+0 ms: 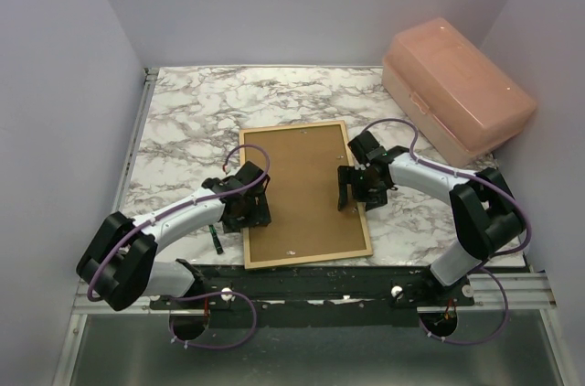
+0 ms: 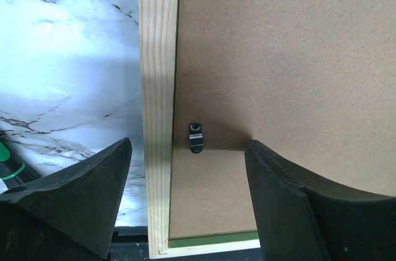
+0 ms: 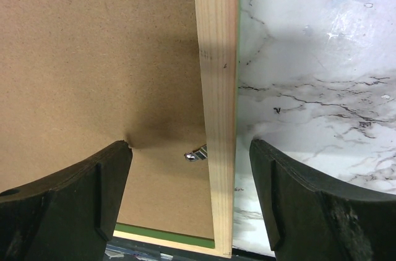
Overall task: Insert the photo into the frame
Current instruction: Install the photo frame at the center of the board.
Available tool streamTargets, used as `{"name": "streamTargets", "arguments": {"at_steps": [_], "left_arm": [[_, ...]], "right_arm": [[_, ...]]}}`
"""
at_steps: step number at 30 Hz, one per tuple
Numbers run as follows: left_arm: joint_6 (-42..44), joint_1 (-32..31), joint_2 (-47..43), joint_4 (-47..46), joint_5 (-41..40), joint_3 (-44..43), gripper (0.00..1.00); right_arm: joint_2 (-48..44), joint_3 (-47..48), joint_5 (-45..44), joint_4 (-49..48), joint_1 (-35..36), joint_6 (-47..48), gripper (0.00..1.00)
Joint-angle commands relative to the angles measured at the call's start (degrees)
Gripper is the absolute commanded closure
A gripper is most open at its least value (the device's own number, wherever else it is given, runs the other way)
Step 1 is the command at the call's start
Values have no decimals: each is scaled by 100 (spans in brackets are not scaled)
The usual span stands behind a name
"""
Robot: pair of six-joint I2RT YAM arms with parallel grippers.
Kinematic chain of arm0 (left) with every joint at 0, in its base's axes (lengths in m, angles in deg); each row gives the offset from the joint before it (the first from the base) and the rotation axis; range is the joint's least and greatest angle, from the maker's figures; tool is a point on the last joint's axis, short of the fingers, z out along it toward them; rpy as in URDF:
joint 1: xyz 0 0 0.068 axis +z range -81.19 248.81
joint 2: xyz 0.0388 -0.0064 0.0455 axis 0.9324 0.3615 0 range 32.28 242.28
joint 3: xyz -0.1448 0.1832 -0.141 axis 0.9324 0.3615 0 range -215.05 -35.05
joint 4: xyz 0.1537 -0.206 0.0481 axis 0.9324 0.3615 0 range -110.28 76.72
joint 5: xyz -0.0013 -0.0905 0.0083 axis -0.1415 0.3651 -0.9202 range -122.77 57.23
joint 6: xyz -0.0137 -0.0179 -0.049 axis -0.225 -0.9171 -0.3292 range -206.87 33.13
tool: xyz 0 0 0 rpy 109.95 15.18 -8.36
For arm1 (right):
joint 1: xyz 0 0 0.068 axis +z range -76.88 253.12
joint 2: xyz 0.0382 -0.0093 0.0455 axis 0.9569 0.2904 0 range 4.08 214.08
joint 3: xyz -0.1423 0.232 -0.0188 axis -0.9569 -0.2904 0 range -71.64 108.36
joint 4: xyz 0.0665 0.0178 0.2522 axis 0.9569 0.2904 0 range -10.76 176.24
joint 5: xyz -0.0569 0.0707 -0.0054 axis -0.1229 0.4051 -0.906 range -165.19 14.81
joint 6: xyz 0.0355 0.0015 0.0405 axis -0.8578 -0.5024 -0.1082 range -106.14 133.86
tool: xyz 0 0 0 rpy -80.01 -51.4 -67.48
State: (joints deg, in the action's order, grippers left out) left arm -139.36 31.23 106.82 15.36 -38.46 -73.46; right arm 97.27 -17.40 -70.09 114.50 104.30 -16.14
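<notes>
The marble counter [image 1: 183,121] runs from the left wall across to the right. Near its front left edge, a small dark item [image 1: 218,240] with a touch of green lies beside the left arm; it is too small to tell what it is. The left claw [image 1: 251,208] hangs over the left side of the frame [image 1: 292,125], which lies flat in the middle of the counter with its brown back facing up. In the left wrist view this claw is spread wide and pinches nothing. One finger [image 2: 86,187] is over the marble and the other over the brown backing board [image 2: 278,57], with the wooden rail running between them. A small black turn clip [image 2: 196,136] sits on the board just inside that rail. A thin green strip [image 2: 210,240] shows along the board's near edge, beside the frame's near rail. The board fills the frame's opening from rail to rail. The right claw [image 1: 352,189] is over the frame's right side and is also spread wide, gripping nothing. In the right wrist view, one of its fingers [image 3: 68,199] is over the board and the other over the marble, straddling the right rail. A small metal tab [image 3: 197,154] juts from the rail's inner side. Whether any fingertip touches the surface under it cannot be told. Far right, at the back corner, a pink plastic lidded box [image 1: 457,93] rests well apart from the frame.
</notes>
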Motion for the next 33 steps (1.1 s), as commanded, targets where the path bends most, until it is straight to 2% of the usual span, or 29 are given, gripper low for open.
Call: {"name": "streamTargets", "arguments": {"at_steps": [1, 6, 10, 13, 14, 26, 27, 28, 30, 32, 33], "left_arm": [[-109, 34, 66, -268, -305, 57, 27], [-16, 57, 403, -237, -292, -29, 53], [-3, 55, 522, -296, -214, 80, 83], [4, 50, 490, -374, -145, 189, 98], [10, 55, 491, -373, -143, 200, 100], [123, 52, 240, -434, 7, 161, 100], [115, 50, 158, -390, 7, 156, 92], [102, 53, 45, -349, 16, 154, 73], [97, 52, -197, -282, 51, 178, 49], [91, 55, -435, -244, 83, 220, 35], [90, 58, -524, -230, 117, 249, 31]], "right_arm": [[124, -261, 351, -193, 20, -28, 15], [182, -296, 367, -223, 19, -23, 15], [189, -288, 334, -216, 19, -7, 15], [182, -272, 327, -213, 20, -6, 15], [182, -271, 332, -209, 20, -2, 15], [51, -262, 267, -137, 20, 30, 15], [29, -256, 264, -128, 20, 24, 15], [-10, -250, 259, -110, 14, 19, 15], [-74, -259, 270, -90, 19, -6, 14], [-161, -293, 297, -89, 19, -31, 13], [-213, -322, 311, -90, 11, -55, 12]]}}
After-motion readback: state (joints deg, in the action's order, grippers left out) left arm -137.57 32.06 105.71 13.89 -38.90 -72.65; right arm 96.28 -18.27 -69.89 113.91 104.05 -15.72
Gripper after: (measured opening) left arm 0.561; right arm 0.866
